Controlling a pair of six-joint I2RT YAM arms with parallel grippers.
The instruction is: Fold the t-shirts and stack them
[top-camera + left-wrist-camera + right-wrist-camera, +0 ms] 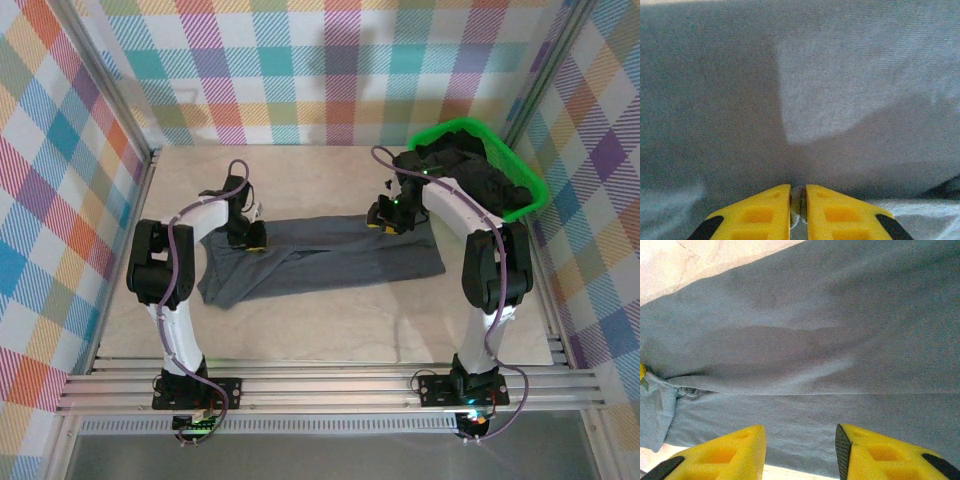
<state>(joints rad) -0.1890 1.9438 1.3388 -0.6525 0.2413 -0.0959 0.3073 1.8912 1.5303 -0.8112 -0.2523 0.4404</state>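
While dark t-shirts lie in the green basket, the left gripper pinches the half-folded blue-grey t-shirt, the right gripper open.

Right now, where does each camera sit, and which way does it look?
Top camera: above and behind, looking down at the table; left arm, right arm, green basket show.
Left wrist camera: close above the grey shirt; left gripper pinches it.
Right wrist camera: looking down along the shirt; right gripper open.
Shared: every view shows the shirt.
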